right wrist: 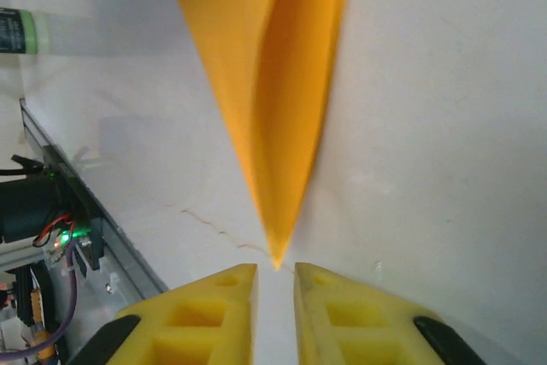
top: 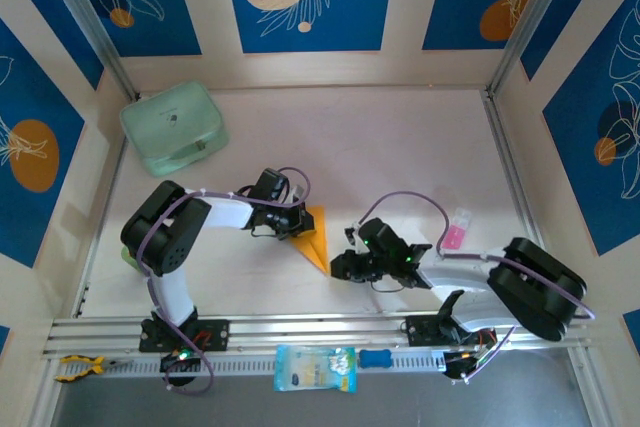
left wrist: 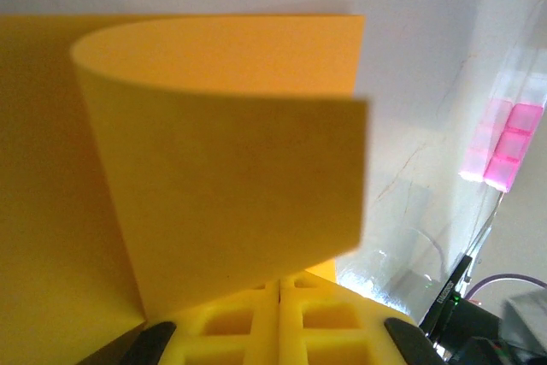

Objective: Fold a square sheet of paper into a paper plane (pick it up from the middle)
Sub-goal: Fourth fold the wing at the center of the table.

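Note:
The square sheet of paper (top: 316,237) is orange-yellow and folded into a pointed shape. It lies mid-table between the arms with its tip pointing toward the near edge. My left gripper (top: 297,220) is at the paper's left side. In the left wrist view its gripper (left wrist: 280,290) has its jaws pressed together on the paper (left wrist: 222,194), and a flap curls up and over in front of them. My right gripper (top: 338,265) sits just to the right of the tip. In the right wrist view this gripper (right wrist: 275,275) is open by a narrow gap, with the paper's tip (right wrist: 275,254) just ahead and apart from the fingers.
A mint-green case (top: 173,127) rests at the back left. A small pink item (top: 455,232) lies to the right of the paper. On the front rail are a pale blue packet (top: 315,367) and yellow-handled pliers (top: 78,367). Panel walls enclose the table.

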Controlling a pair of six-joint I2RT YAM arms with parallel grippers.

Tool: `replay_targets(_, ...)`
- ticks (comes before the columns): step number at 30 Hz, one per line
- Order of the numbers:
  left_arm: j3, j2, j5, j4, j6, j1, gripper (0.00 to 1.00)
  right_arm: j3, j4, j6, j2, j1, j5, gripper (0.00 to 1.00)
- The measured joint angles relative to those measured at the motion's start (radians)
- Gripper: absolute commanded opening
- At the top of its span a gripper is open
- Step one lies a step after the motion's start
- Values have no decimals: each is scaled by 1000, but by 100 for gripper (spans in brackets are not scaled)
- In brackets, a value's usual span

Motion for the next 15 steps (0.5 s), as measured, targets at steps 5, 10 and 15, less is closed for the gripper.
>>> replay_targets(5, 0, 0, 0, 0, 0, 0, 2, 56, -35, -22, -52, -33, -14, 13)
replay_targets(10, 0, 0, 0, 0, 0, 0, 2, 179, -42, -41, 60, -41, -50, 8)
replay_targets(15, 0, 0, 0, 0, 0, 0, 2, 259, -36, -42, 184, -41, -66, 7)
